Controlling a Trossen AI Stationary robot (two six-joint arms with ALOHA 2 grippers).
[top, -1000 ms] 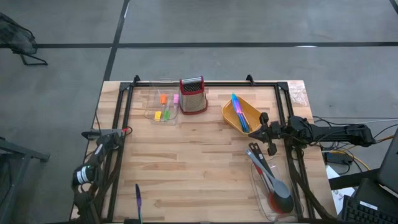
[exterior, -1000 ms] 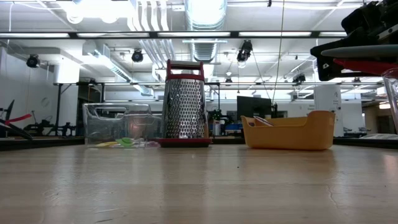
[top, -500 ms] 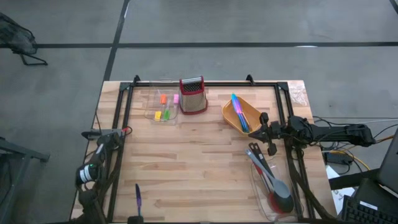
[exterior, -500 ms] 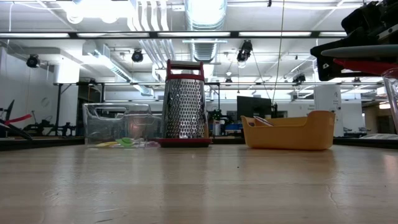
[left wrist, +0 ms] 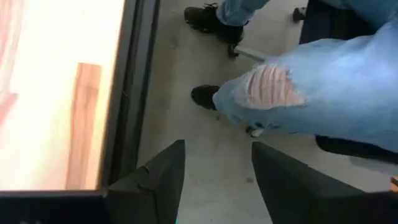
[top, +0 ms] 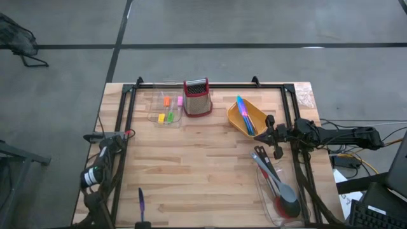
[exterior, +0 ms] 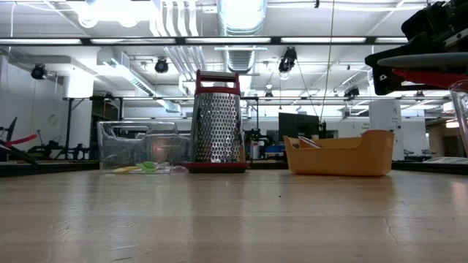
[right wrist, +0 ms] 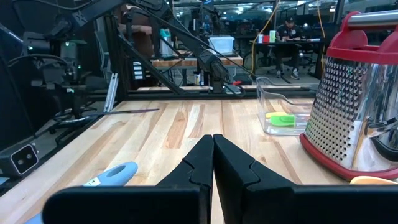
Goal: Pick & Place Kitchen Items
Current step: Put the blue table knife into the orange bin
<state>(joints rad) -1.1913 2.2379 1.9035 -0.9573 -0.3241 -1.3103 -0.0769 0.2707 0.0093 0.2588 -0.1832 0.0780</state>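
Purple utensil (top: 140,202) lies near the tabletop's front-left corner — slim, light, stiff, likely slippery; pinch mid-handle. Left gripper (left wrist: 214,180) spread, empty, off the table's edge; right gripper (right wrist: 213,163) pressed together.

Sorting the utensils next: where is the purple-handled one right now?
In the high view, the purple-handled utensil lies alone on the table's near-left corner, beside the left gripper, far from the orange tray and the clear bins.

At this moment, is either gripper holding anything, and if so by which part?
Nothing is held. The left gripper hangs open past the table's near edge, with only floor between its fingers. The right gripper is shut on nothing, beside the orange tray.
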